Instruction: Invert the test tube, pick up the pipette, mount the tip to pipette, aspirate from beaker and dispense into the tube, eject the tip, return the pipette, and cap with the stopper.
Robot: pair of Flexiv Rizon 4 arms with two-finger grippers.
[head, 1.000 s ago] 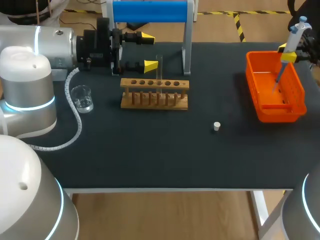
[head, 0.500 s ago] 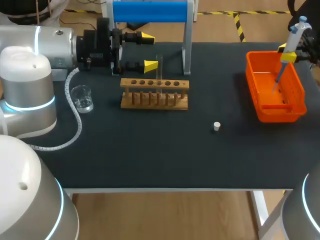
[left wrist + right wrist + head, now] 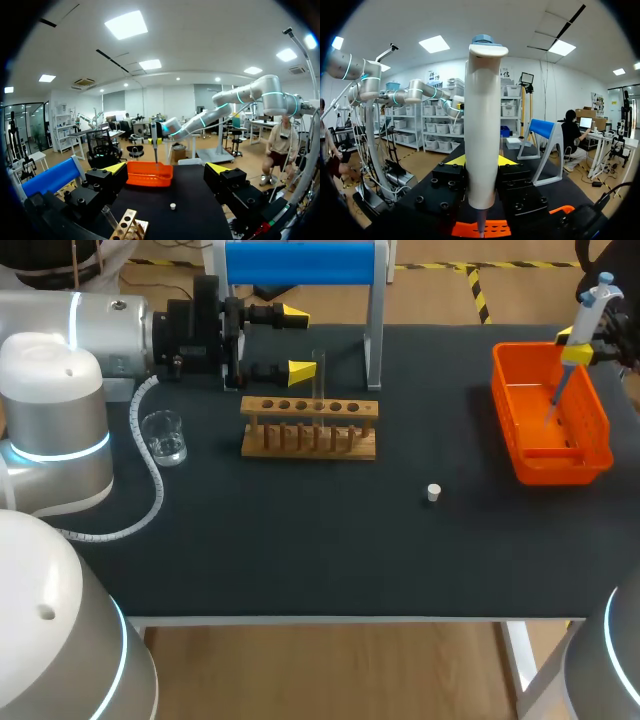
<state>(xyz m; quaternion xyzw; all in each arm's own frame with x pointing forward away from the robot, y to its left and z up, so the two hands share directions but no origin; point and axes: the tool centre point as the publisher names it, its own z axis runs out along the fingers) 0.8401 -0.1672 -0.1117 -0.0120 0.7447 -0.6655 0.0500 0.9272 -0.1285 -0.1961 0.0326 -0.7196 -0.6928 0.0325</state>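
Right wrist view shows white, blue-topped pipette (image 3: pixel 481 125) upright.

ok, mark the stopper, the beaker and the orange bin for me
stopper (image 3: pixel 433 492), head view, on its white top.
beaker (image 3: pixel 164 437), head view, middle of the glass.
orange bin (image 3: pixel 560 468), head view, on its near wall.

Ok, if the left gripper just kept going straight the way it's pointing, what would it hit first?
Probably the orange bin and the pipette over it, which the left gripper faces. The test tube looks below that line, but depth is unclear.
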